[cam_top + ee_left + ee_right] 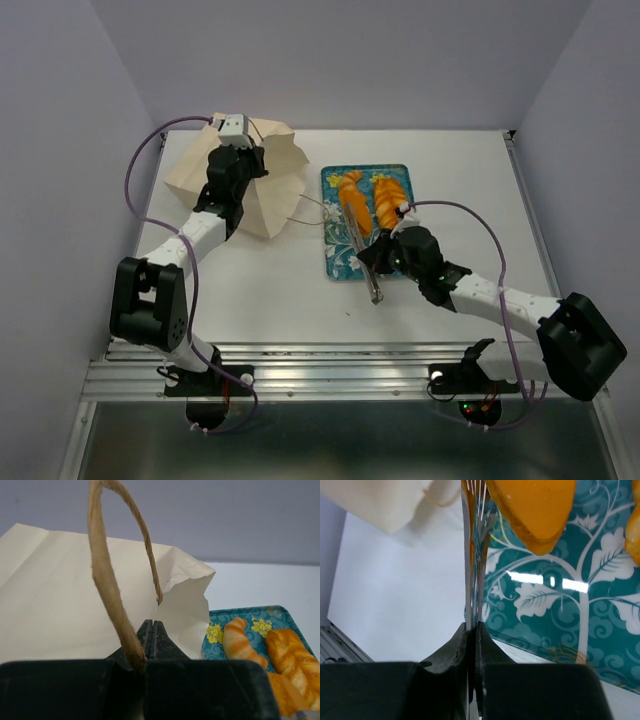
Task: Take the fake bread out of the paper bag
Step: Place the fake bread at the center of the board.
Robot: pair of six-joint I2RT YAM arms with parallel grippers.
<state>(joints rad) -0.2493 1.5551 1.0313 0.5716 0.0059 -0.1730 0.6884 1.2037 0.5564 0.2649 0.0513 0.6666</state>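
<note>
- Right tool is clenched on a pair of slim shiny metal tongs, which run from it up over the near rim of the teal floral rectangular tray
- Left tool is clamped shut at the mouth of the pale tan crumpled paper bag; a thin brown loop handle runs down into the base of its jaws and looks pinched there
- Three glossy orange-golden plastic bread pieces lie on the tray, outside the bag: the curved, croissant-like piece on the bag side, the braided loaf beside it, and a smooth oval piece at the tong tips
- By my reading the removal itself is done and the step in hand is letting go; whether the tong tips are pressing the smooth oval piece cannot be told, as they lie tight alongside it
- Next move would call for easing the tongs back along their own line, clear of the bread, then releasing the bag handle without tugging the bag
- The tray's raised rim sits under the tongs, so a sideways sweep could catch it or nudge the tray
- The bag mouth lies just beside the tray's far left corner, leaving little room there
- Bare white table lies open between the arms, and walls close in on the left, right and far sides
</note>
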